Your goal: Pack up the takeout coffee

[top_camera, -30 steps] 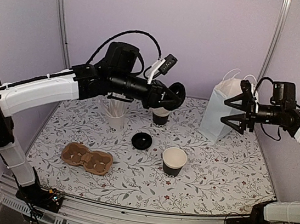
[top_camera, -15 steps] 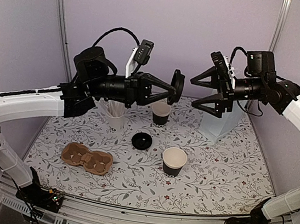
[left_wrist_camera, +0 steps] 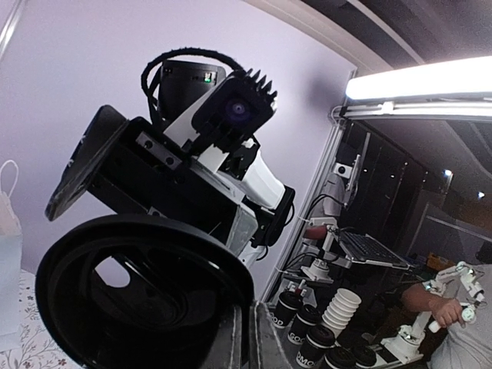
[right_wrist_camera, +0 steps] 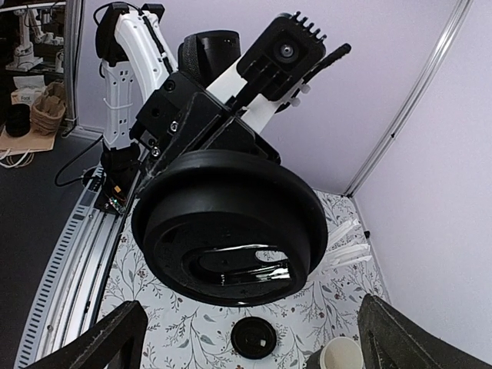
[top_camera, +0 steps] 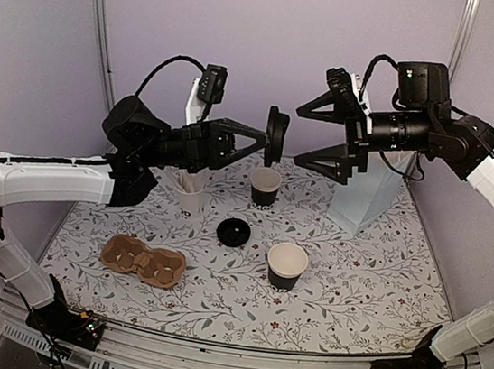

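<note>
Two black paper cups with cream insides stand open on the table, one far and one near. My left gripper is shut on the edge of a black lid and holds it on edge, high above the far cup. In the left wrist view the lid fills the lower left, pinched at my left gripper. My right gripper is open, facing the lid from the right, apart from it. In the right wrist view the lid hangs between my right gripper's wide fingers, with one cup below.
A second flat black lid lies on the table between the cups and shows in the right wrist view. A white cup of straws stands at the back left. A brown cup carrier lies front left. The pale blue bag stands back right.
My left arm has lifted the lid higher and drawn it a little left. My right gripper has swung left from the bag and up, and now faces the lid, still open.
</note>
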